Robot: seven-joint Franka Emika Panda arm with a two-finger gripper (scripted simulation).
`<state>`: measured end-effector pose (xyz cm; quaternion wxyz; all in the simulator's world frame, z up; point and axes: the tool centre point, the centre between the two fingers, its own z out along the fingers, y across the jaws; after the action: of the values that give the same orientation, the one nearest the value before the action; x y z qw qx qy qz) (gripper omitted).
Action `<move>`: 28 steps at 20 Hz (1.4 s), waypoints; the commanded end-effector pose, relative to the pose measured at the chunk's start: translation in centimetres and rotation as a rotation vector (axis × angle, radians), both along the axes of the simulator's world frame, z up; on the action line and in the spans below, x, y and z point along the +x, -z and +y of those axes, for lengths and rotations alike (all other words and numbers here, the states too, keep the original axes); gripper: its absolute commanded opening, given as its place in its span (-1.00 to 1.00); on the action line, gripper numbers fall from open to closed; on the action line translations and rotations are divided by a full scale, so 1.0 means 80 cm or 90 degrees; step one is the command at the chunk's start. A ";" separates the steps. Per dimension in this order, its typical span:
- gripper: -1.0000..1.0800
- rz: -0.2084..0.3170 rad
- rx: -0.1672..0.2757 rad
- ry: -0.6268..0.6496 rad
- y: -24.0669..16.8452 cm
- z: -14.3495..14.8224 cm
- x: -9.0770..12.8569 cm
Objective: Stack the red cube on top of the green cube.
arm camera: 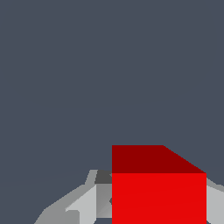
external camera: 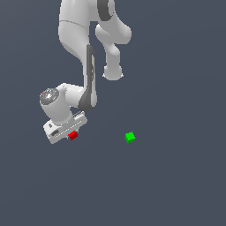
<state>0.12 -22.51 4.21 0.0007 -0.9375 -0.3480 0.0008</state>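
1. The red cube (external camera: 73, 135) sits at the tip of the white gripper (external camera: 70, 133), on the exterior view's left; no edge or corner of the dark grey-blue worktop (external camera: 176, 185) shows, so it cannot be placed against one.
2. In the wrist view the red cube (arm camera: 158, 197) fills the space between the light grey fingers (arm camera: 85, 205), one at each flank, apparently touching it; the fingers are clenched on the red cube.
3. Whether the cube rests on the worktop or is raised off it cannot be told.
4. The green cube (external camera: 129, 137) lies alone on the worktop, well apart from the red cube, toward the exterior view's right and at about the same height in that picture.
5. The white arm (external camera: 84, 48) reaches in from the exterior view's top, its wrist bent over the red cube.
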 end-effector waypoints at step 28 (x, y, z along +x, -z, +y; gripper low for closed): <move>-1.00 -0.002 -0.001 0.000 -0.082 0.075 0.001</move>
<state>0.21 -17.89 10.99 -0.0003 -0.9377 -0.3474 0.0000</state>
